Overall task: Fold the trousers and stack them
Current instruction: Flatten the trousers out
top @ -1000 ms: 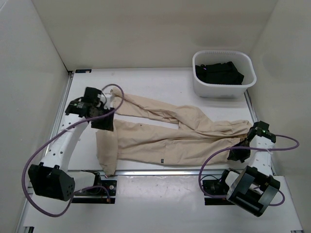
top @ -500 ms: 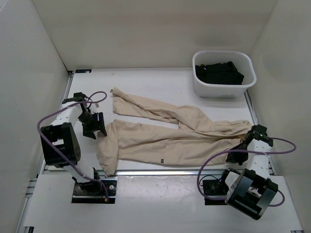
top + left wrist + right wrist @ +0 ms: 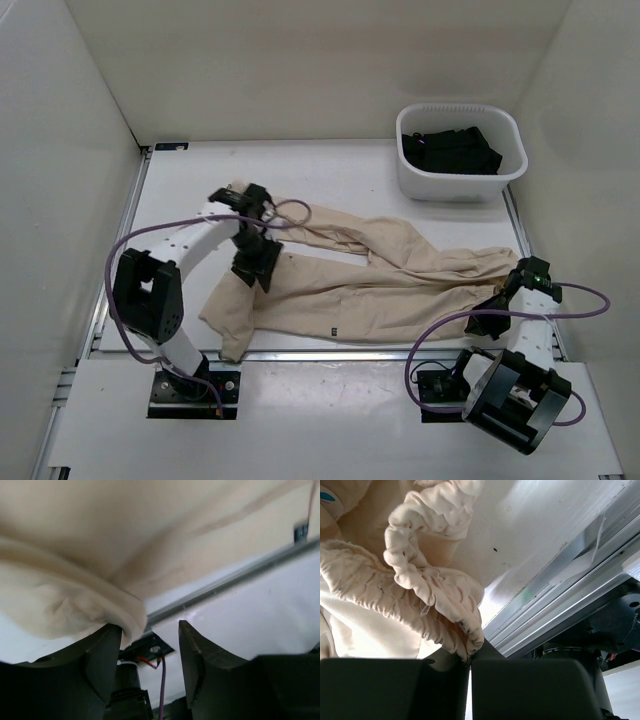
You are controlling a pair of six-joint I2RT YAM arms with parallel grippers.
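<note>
The beige trousers (image 3: pixel 350 285) lie spread across the table, legs pointing left, gathered waistband at the right. A tiny dark tag (image 3: pixel 333 331) sits near the front hem. My left gripper (image 3: pixel 255 265) hovers over the front leg near its left end. In the left wrist view the left gripper (image 3: pixel 149 630) is open, with a fold of the cloth (image 3: pixel 75 605) resting on the tip of one finger (image 3: pixel 102 650). My right gripper (image 3: pixel 495 318) is at the waistband. In the right wrist view the right gripper (image 3: pixel 470 660) is shut on the gathered waistband (image 3: pixel 435 600).
A white basket (image 3: pixel 413 180) stands at the back right with a black garment (image 3: pixel 450 150) inside. White walls close in the left, back and right. A metal rail (image 3: pixel 400 352) runs along the table's front edge, next to the arm bases.
My left arm has swung from the table's left edge rightward, onto the trouser legs. The right arm has barely moved and keeps its hold on the waistband.
</note>
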